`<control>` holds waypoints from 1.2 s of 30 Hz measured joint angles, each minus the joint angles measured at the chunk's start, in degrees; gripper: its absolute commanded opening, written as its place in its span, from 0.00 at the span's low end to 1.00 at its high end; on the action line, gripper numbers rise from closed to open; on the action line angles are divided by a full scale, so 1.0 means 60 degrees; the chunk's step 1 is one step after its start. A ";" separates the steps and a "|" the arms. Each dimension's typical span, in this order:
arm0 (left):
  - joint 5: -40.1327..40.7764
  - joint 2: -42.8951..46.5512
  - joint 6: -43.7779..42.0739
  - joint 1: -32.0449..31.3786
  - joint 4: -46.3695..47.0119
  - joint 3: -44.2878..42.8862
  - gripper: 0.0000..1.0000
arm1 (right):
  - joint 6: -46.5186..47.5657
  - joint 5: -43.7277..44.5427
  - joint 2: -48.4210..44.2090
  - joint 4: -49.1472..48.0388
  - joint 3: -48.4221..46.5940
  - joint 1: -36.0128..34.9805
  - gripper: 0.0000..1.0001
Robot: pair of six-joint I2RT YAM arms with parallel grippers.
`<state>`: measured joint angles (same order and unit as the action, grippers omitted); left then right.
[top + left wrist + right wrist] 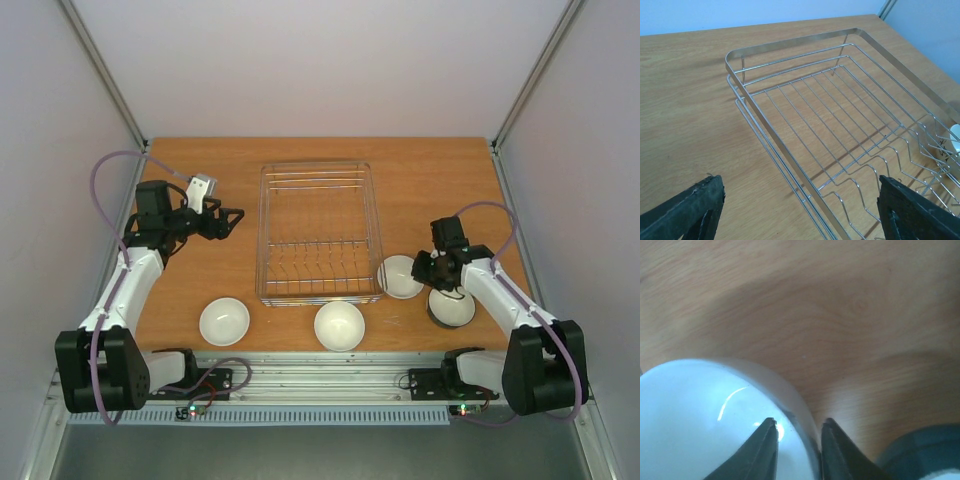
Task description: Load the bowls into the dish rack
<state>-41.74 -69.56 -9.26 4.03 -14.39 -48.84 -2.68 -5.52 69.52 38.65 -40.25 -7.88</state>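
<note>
The dish rack (318, 235), a silver wire basket, stands mid-table with nothing in it; in the left wrist view it stretches ahead of my left gripper (800, 210). That left gripper (232, 222) hovers open just left of the rack. My right gripper (420, 272) is down on a white bowl (400, 276) right of the rack. One finger is inside the rim of this bowl (700, 420) and one outside, jaws closing on it (799, 427). A dark-sided bowl (451, 307) sits beside it. Two white bowls (224, 320) (339, 325) rest near the front edge.
The dark bowl (925, 450) lies close to my right fingers. A white bowl's edge (954, 140) shows past the rack's far side. Grey walls close in the table on three sides, and the arms' bases stand at the near edge.
</note>
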 measured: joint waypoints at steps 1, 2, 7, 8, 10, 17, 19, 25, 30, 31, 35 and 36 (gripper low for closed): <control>-0.0007 0.0000 0.0000 0.0000 0.0000 0.0000 0.84 | 0.0033 0.0004 0.0036 -0.0018 0.0025 0.0000 0.11; -0.0011 0.0000 0.0000 0.0000 0.0000 0.0000 0.84 | -0.0029 0.0106 0.0091 -0.0029 0.0066 0.0000 0.06; -0.0007 0.0000 0.0007 0.0000 0.0000 0.0000 0.85 | -0.0047 0.0127 0.0149 -0.0215 0.0080 0.0029 0.01; -0.0007 0.0000 0.0007 0.0000 0.0004 0.0000 0.87 | -0.0047 0.0164 0.0157 -0.0219 0.0080 0.0025 0.01; -0.0007 0.0000 0.0007 0.0000 0.0000 0.0000 0.90 | -0.0055 0.0204 0.0153 -0.0219 0.0080 0.0025 0.01; -0.0138 0.0000 -0.0018 0.0000 -0.0142 -0.0036 0.97 | -0.0168 0.1468 -0.0557 0.0583 0.0033 0.0011 0.01; -0.0291 0.0000 -0.0036 0.0000 -0.0219 -0.0044 0.99 | -0.0182 0.1996 -0.0918 0.1162 -0.0197 0.0011 0.01; -0.1166 0.0018 -0.0146 0.0000 -0.0528 -0.0146 0.99 | -0.0164 0.2783 -0.2350 0.2004 -0.1705 0.0018 0.01; -0.2422 0.0178 -0.0251 0.0000 -0.0707 -0.0215 0.99 | -0.0080 0.1749 -0.3147 0.1894 -0.2798 0.0040 0.01; -0.2703 0.0178 -0.0255 0.0000 -0.0736 -0.0240 0.99 | -0.0073 0.1260 -0.3144 0.1774 -0.2947 0.0036 0.01; -0.4244 0.0142 -0.0178 0.0007 -0.0845 -0.0342 0.99 | -0.0146 -0.0769 -0.2845 0.1093 -0.2987 0.0025 0.01; -0.4648 0.0087 -0.0098 0.0015 -0.0834 -0.0364 0.99 | -0.0229 -0.1337 -0.2728 0.0794 -0.2892 -0.0004 0.01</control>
<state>-69.63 -69.04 -9.85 4.12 -19.40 -51.03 -4.05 -13.54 53.15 43.42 -57.60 -7.90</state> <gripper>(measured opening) 0.993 0.063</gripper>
